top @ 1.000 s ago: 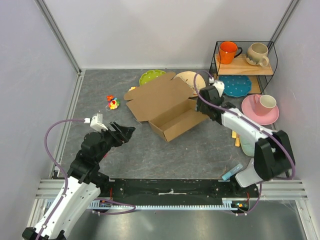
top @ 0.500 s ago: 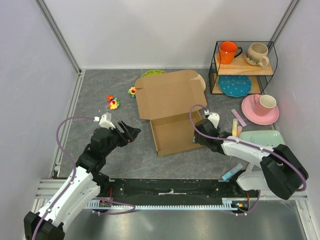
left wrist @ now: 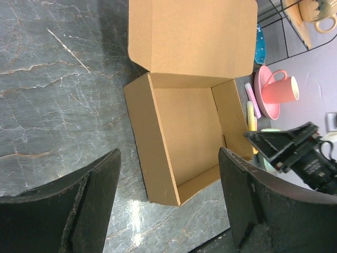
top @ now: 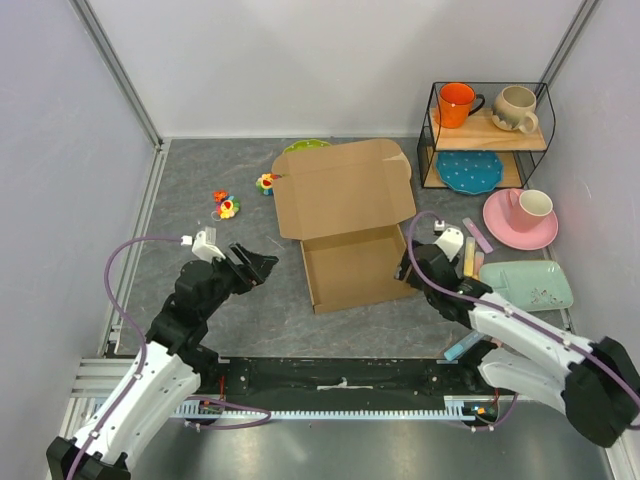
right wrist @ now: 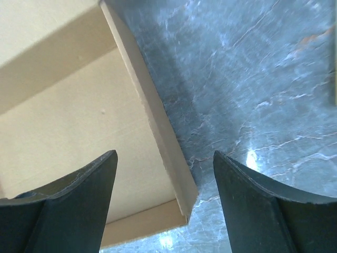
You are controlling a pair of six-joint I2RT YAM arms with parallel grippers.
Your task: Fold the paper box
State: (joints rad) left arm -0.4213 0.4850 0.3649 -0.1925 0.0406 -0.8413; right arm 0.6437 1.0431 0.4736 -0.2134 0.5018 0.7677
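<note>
Since 0.5 s ago the right arm has swung out to the right, and the right gripper [top: 405, 270] is now at the right wall of the paper box [top: 350, 268]. Box & left gripper [top: 262, 268] sit approx. where they were. We count 1 box, mid-table w/ its lid open behind it, 2 grippers, 3 cups (orange cup [top: 456, 103], cream cup [top: 515, 108], pink cup [top: 528, 208]) & 4 plates (blue plate [top: 470, 170], pink plate [top: 495, 222], pale green plate [top: 530, 285], green plate [top: 305, 147]). Right fingers are spread wide w/ the box wall between them in the wrist view, not pinched. Left fingers are also wide, holding nothing, apart from the box. The green plate is mostly hidden behind the lid. From above we can't tell if the right fingertips touch the cardboard.
</note>
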